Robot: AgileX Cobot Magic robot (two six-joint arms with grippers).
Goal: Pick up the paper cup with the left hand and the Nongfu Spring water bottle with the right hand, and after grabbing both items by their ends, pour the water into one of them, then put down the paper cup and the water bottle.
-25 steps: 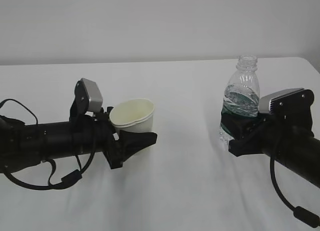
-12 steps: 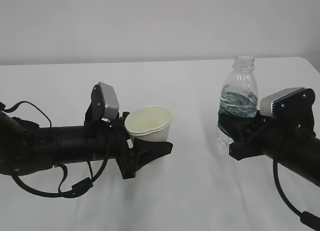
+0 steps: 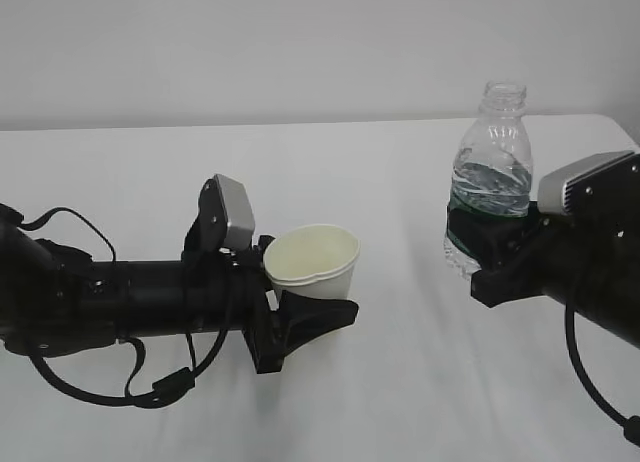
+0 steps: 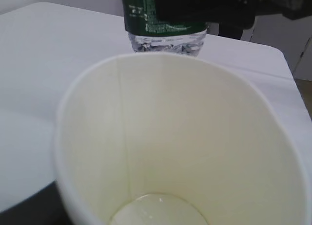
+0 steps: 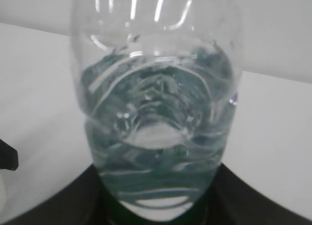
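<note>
The paper cup (image 3: 312,262) is upright and lifted off the table, its lower part clamped in my left gripper (image 3: 318,294). In the left wrist view the cup (image 4: 195,137) fills the frame, with a pale glossy disc at its bottom. The Nongfu Spring water bottle (image 3: 492,167) stands upright and capless, held off the table by my right gripper (image 3: 478,250) around its green label band. Water (image 5: 156,137) fills the bottle's lower half in the right wrist view. The bottle's label (image 4: 165,15) shows just beyond the cup's rim. A gap separates cup and bottle.
The white table (image 3: 400,382) runs back to a pale wall, with its far right corner (image 3: 615,122) behind the bottle. Black cables (image 3: 130,382) (image 3: 590,382) loop under the left arm and hang from the right arm.
My left arm has carried the cup rightward and a little lower, toward the bottle. My right gripper has raised the bottle slightly and shifted it a bit right. Both grips are unchanged.
</note>
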